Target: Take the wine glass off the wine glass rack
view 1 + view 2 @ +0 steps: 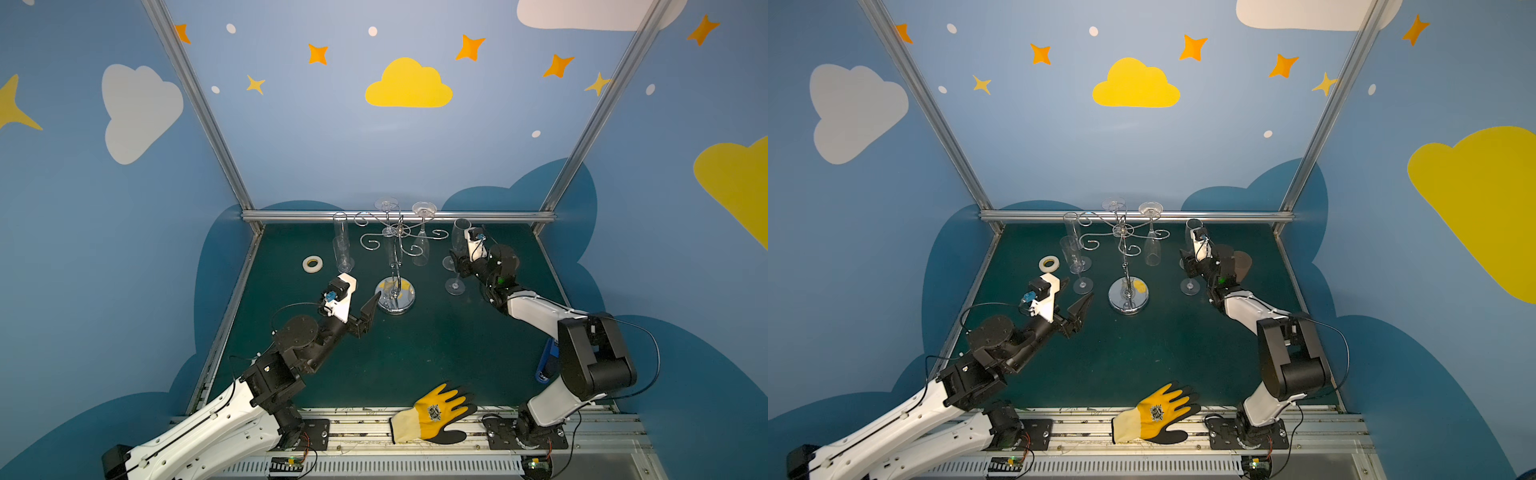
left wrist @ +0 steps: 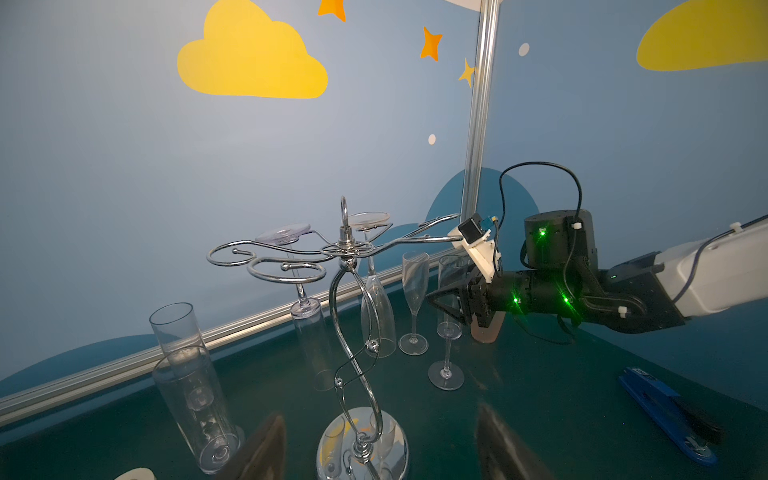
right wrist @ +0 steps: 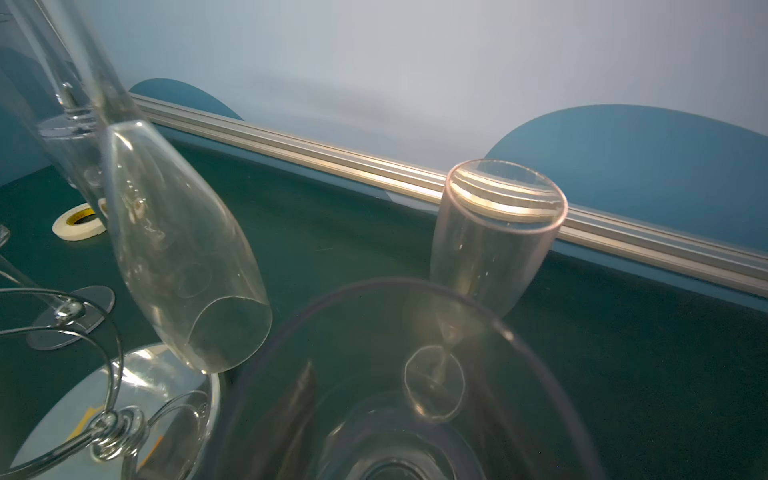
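Far centre of counter [image 1: 415,353]: wine glass rack [image 1: 394,299], one wine glass [image 2: 377,316] hung bowl-down on far right arm, second hung glass [image 2: 312,340] on far arm. Four upright glasses: left pair [image 1: 1074,247]; right end effector [image 2: 448,297] straddles near right glass [image 1: 459,235], far right glass [image 2: 414,286] just beyond; clenched or released, cannot tell. Left end effector [image 1: 370,313] released, just left of rack base. One tape roll [image 1: 312,264], one glove [image 1: 440,413], one stapler [image 2: 669,415].

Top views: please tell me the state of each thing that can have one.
Rack, upright.
Hung glasses, two, upside down on rack.
Left glasses, two, upright on table.
Right glasses, two, upright.
Left hand, open, empty.
Right hand, around one right glass; grip unclear.
Tape, flat.
Glove, flat.
Stapler, flat.
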Controlling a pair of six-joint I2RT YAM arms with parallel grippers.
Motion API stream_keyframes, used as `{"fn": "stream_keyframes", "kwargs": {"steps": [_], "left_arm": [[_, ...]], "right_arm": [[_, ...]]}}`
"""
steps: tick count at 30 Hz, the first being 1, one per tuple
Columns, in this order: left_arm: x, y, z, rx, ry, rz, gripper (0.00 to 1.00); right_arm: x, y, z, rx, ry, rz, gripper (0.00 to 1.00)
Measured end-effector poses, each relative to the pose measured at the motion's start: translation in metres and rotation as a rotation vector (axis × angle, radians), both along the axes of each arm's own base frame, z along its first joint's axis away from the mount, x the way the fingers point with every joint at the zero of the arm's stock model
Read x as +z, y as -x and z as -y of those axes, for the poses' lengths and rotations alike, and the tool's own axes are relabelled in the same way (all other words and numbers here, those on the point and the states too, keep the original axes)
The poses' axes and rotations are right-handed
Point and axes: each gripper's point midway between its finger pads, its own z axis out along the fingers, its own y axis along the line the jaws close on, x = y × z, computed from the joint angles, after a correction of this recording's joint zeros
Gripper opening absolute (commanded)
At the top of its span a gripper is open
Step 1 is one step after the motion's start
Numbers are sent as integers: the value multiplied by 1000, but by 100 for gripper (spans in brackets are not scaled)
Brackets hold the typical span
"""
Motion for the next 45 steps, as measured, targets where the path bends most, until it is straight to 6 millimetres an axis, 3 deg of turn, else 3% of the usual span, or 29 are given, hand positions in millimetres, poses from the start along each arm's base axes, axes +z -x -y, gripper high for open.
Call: {"fn": "stream_keyframes", "kwargs": {"steps": [6,20,33,38,45], "left_arm": [[-3,-3,2,-2,-10,-8,72],[27,-18,1,-8,20,-4,74],[97,-44,-15,-30,120,-34,74],[94,-41,-11,-72,146,-65,74],[69,-25,-19,-80,173,-121,74]], "right_arm": [[2,3,2,-8,5,-9,78],[54,30,20,-54,-3,72,82],[112,93,45,-97,-47,128,82],[118,114,54,-117,-77,84,82],[137,127,54,-108,-144,-19,82]]}}
